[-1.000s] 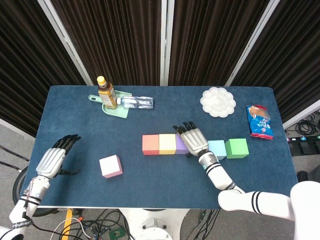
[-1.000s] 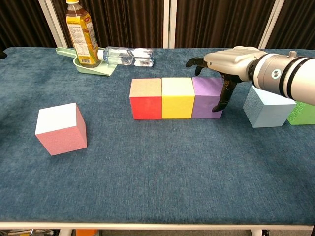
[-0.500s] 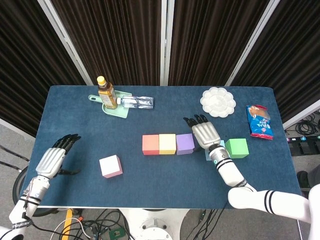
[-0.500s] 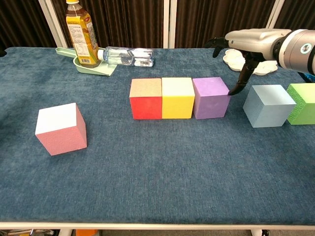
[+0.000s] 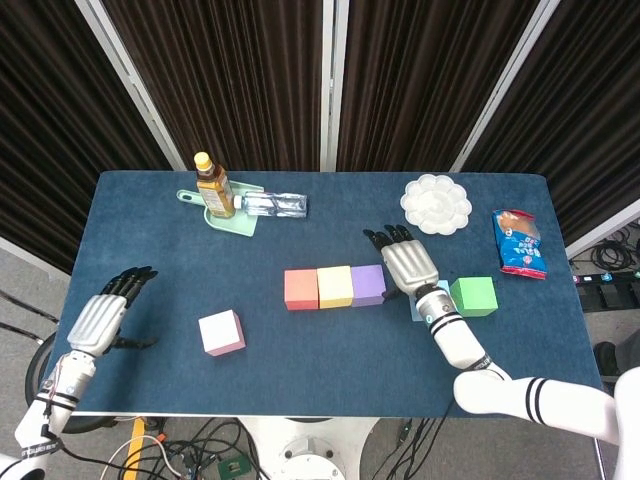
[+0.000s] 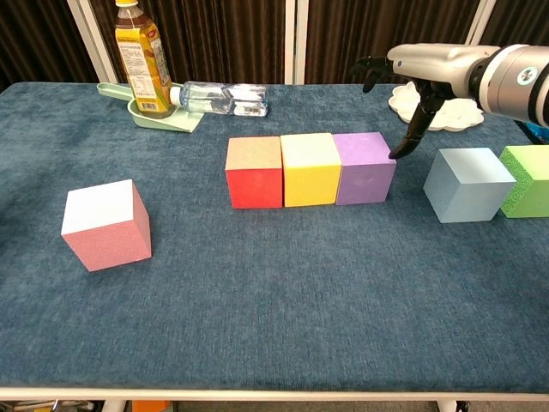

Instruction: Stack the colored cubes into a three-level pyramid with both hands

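- While the base row looks finished, with the red cube [image 6: 254, 172], the yellow cube [image 6: 311, 169] and the purple cube [image 6: 364, 167] touching side by side at the centre of the counter [image 6: 274, 318], nothing sits on top of them yet, so by my reading you have one level of three.
- Your right hand [image 5: 408, 266] hangs just right of the purple cube, holding nothing; its fingers [image 6: 405, 146] are apart, and in the chest view one dark tip points down at that cube's upper right edge. Whether it touches I cannot tell.
- The light blue cube [image 6: 467, 184] and the green cube [image 6: 526, 179] wait at the right of the frame, close to each other and apart from the row. These look like your nearest pieces for the second level.
- The pink cube [image 6: 105, 224] stands alone at lower left, well apart from the row.
- Your left hand [image 5: 100, 319] rests at the lower-left edge of the head view, fingers extended and empty, left of the pink cube and not touching it.
- Left to do: two cubes on the row, then one on top.
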Tool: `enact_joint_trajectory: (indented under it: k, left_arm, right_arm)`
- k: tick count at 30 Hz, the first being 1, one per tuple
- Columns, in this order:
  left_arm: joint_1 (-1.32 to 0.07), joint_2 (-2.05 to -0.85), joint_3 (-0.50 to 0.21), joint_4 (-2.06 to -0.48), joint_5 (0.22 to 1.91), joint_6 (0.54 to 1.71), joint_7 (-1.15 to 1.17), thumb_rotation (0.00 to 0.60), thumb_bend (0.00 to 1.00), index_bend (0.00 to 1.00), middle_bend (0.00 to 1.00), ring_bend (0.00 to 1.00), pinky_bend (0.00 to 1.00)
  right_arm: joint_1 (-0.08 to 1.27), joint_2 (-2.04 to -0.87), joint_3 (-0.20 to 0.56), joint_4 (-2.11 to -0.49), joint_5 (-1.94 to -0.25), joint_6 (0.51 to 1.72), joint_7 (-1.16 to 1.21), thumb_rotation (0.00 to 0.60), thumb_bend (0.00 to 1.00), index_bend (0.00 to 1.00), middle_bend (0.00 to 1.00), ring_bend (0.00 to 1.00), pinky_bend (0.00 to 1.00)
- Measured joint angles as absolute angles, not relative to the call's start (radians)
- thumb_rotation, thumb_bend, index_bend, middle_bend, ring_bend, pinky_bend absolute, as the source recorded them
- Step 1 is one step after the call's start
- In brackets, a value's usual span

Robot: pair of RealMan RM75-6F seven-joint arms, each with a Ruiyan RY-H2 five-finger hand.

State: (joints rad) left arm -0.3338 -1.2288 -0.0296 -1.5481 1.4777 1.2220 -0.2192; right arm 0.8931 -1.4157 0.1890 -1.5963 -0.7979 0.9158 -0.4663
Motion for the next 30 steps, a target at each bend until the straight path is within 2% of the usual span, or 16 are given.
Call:
enact_joint_trajectory:
  k: [13,22,30]
  left_arm:
    - [-0.33,-1.222,-0.028,-1.561,1.482,1.23,-0.209,0.6,0.0,0.1,0.05,0.0,0.11]
    - [-0.333,-1.222,-0.029,-1.57,1.495,1.237,-0.197,0.6,0.0,0.1,0.05,0.0,0.11]
    - [-0.334,-1.223,-0.03,-1.576,1.483,1.231,-0.178,0.6,0.0,0.1,0.05,0.0,0.11]
  right_arm:
    - [0.899,-1.429,0.182,-1.599,-0.8,0.893,-0.437,0.6,0.0,0.0,0.15,0.0,0.0]
    - [0.871,-1.349,0.184,-1.64,-0.795,0.943,-0.445,0.6,0.0,0.0,0.15,0.0,0.0]
    - [0.874,-1.427,0.166,-1.515,-0.794,0.935,-0.453,0.6,0.02,0.0,0.14,0.0,0.0]
